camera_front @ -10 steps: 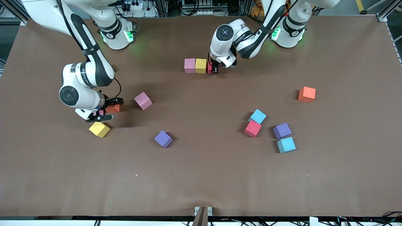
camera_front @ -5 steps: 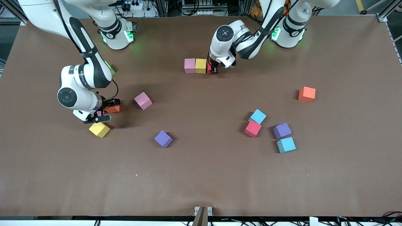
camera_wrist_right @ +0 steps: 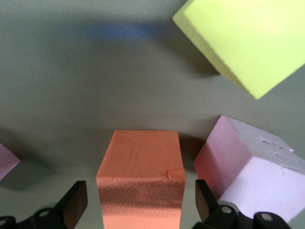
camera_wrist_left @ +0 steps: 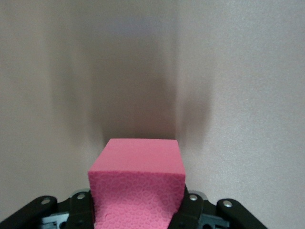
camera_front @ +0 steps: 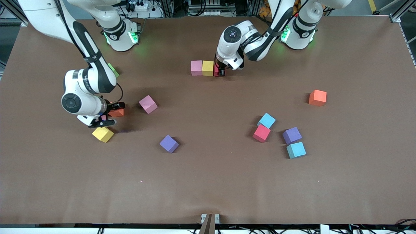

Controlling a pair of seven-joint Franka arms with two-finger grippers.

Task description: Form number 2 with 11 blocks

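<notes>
**Inspector:** Checking the row first. A matte pink foam cube (camera_front: 196,68) and a matte yellow foam cube (camera_front: 207,68) sit touching, side by side, toward the robots' bases. The left gripper (camera_front: 221,72) is down just beside the yellow cube, on the side toward the left arm's end of the table, clenched on a red foam cube (camera_wrist_left: 138,183) (only a sliver of red shows from the front; the left wrist view shows it squarely between the jaws).

**Operator:** So the number 2 is barely begun?

**Inspector:** In my judgement, yes: this would be its third block, closing one three-wide bar. To do it well, the red face should meet the yellow cube flush and in line with the pink one, sit flat on the brown table (camera_front: 208,182), and be let go without dragging the row.

**Operator:** And the right arm?

**Inspector:** The right gripper (camera_front: 109,113) is low, well away from the yellow row cube toward the right arm's end, jaws released and straddling an orange foam cube (camera_wrist_right: 140,179), not yet gripping. A second pink foam cube (camera_wrist_right: 248,162) lies just beside it and a second yellow foam cube (camera_wrist_right: 243,40) is near. The risk I note: closing could nudge that pink neighbour, so the fingers should stay square to the orange faces.
</notes>
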